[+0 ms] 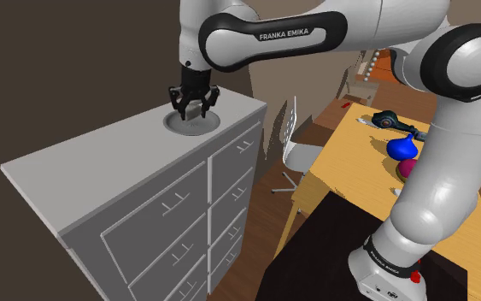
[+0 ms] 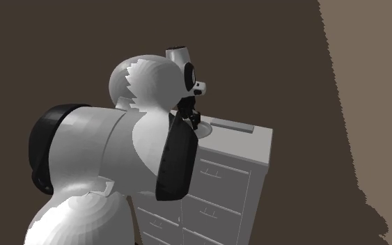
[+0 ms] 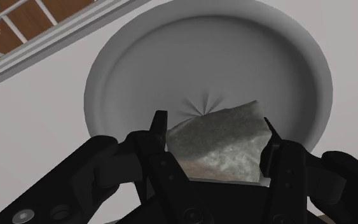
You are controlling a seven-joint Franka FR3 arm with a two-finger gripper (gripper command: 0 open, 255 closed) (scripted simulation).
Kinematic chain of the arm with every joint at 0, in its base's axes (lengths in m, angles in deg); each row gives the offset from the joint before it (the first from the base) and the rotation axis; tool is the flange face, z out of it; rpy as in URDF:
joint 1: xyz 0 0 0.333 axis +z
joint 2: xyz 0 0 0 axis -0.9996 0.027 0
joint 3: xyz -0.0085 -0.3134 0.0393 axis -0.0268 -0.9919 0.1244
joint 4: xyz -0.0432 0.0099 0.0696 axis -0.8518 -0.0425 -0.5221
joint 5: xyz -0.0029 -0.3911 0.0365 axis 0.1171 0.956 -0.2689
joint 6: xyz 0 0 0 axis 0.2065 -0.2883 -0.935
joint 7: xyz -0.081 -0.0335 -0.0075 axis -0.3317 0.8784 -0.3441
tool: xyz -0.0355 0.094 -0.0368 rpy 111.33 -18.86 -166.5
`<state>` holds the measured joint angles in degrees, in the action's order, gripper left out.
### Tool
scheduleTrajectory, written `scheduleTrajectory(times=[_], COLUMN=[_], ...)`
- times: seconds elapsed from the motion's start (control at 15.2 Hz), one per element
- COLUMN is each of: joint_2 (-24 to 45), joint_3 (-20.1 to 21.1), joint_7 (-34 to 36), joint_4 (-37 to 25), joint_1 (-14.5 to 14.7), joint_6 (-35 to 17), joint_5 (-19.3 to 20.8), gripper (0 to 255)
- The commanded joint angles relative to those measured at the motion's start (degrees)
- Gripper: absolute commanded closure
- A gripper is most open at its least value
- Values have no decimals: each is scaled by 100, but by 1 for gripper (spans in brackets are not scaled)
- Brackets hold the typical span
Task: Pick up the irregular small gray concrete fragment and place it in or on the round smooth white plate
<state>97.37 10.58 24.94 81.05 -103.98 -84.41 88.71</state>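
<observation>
A rough gray concrete fragment (image 3: pixel 219 143) sits between the two black fingers of my gripper (image 3: pixel 214 127), which touch it on both sides. Right beneath it lies the round gray-white plate (image 3: pixel 171 51), and the fragment hangs over the plate's middle. In the shoulder view the gripper (image 1: pixel 192 109) points straight down just above the plate (image 1: pixel 197 126), near the far corner of the dresser top. The second exterior view has the gripper (image 2: pixel 189 115) mostly hidden behind the arm, beside the plate's edge (image 2: pixel 205 129).
The plate rests on a gray dresser (image 1: pixel 127 162) with several drawers; its edges drop off close to the plate. A white chair (image 1: pixel 294 137) and a wooden table (image 1: pixel 349 162) carrying a blue object (image 1: pixel 403 147) stand at the shoulder view's right.
</observation>
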Motion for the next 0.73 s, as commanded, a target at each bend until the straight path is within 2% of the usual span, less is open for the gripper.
scheduleTrajectory(times=[0.0,0.33,0.4,0.66], joint_2=[-1,-1,-1,-1], joint_3=[-1,-1,-1,-1], joint_7=[5,5,5,5], joint_4=[22,22,22,22], joint_1=[-2,-2,-2,-2], joint_6=[-24,-24,-24,-24], joint_5=[2,2,2,2], gripper=[255,255,0,0])
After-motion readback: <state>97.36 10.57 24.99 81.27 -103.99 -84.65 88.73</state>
